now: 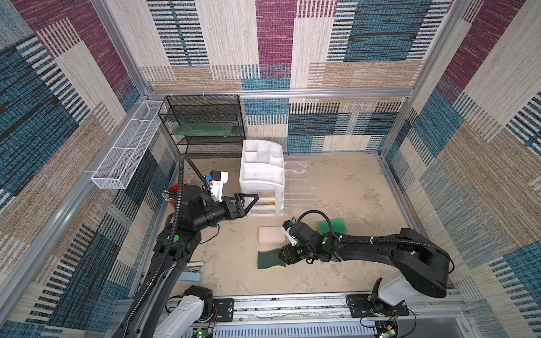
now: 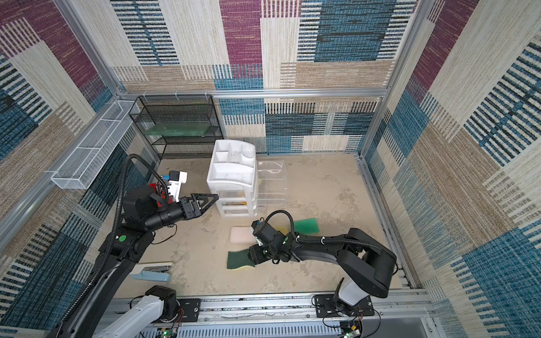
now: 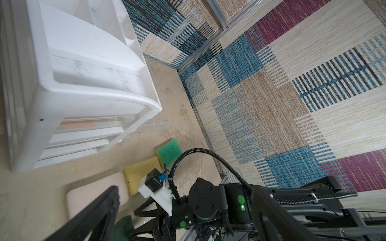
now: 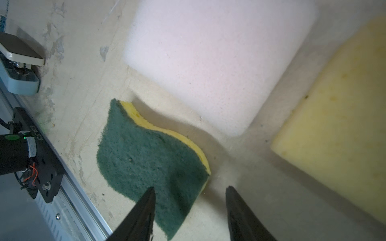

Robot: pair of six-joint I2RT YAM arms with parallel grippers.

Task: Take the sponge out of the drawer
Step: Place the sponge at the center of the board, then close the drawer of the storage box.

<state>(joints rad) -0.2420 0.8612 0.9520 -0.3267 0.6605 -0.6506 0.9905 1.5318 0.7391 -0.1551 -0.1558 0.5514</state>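
Green-and-yellow sponge [image 4: 150, 158]: dark green scouring pad on yellow foam, wavy outline. It lies on the beige table [image 4: 271, 177] near the front rail, so it is judged already out of the drawer.
Right tool [image 4: 190, 187]: jaws partly apart, holding nothing. 1 finger hangs over the sponge's corner, the other over bare table.
Left tool [image 1: 251, 202]: jaws wide, empty, just beside the drawer's front corner.
Drawer [image 1: 263, 184]: small white plastic chest with a compartmented tray top. Its clear drawers stand pulled out to 1 side.
Neighbours: pale pink foam block [image 4: 219, 62], just beside the sponge and between it and the drawer. Plain yellow foam block [image 4: 334, 125] near.
Handling: judged light, soft and springy, not fragile. The rough pad should resist slipping.
Hold: pinch across the narrow waist, or through pad and foam at a free edge. Foam yields, so the jaws would need to close well in.
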